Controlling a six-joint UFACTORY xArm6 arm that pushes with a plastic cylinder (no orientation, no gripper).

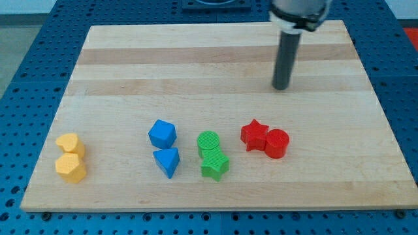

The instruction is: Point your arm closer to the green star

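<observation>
Camera view: wooden board [130, 59] on blue pegboard. No claw on this arm, only a dark rod with my tip [281, 87] resting on the board's upper right. Well below-left of it, green star [215, 167] touching green cylinder [208, 143]. Directly below, red star [254, 135] and red cylinder [277, 143]. Farther left, blue and yellow blocks.

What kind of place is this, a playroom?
Probably a robot lab bench: a wooden board sits on a blue table with holes, and my tip stands above coloured blocks like the green star.
</observation>
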